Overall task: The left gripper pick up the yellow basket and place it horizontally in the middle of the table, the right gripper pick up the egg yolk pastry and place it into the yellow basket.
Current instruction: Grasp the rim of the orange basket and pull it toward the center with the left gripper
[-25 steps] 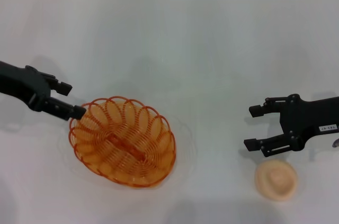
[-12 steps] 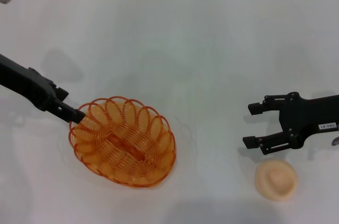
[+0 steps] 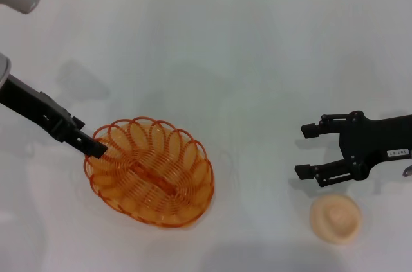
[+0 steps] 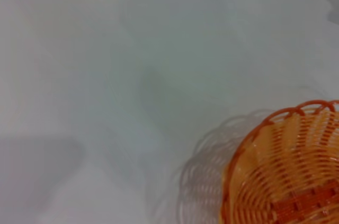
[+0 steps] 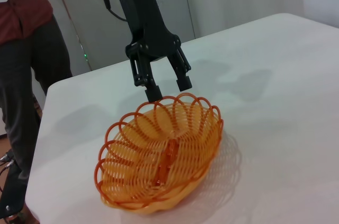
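The yellow basket is seen sitting flat on the bench, left of centre and toward the near edge, long axis running diagonally — so it's not yet placed horizontally in the middle as the task wants. The left end effector is positioned right at the basket's far-left rim, tilted down onto it; in the right wrist view its fingers are seen spread apart w/ one tip at or just over the scalloped rim and the other outside it, so a straddle of the rim wire is prob intended, but nothing is gripped atm. Approaching at the rim makes sense, since the looped wall is the only thin bit that can be pinched. Only the basket's edge and bare bench are shown in the left wrist view. The right end effector is held over the bench on the right side, jaws wide open and empty, just behind the egg yolk pastry, which rests on the bench near the front-right, well apart from the basket — presumably the arm is parked there until the basket is set. A person is visible standing by the bench's near left corner.
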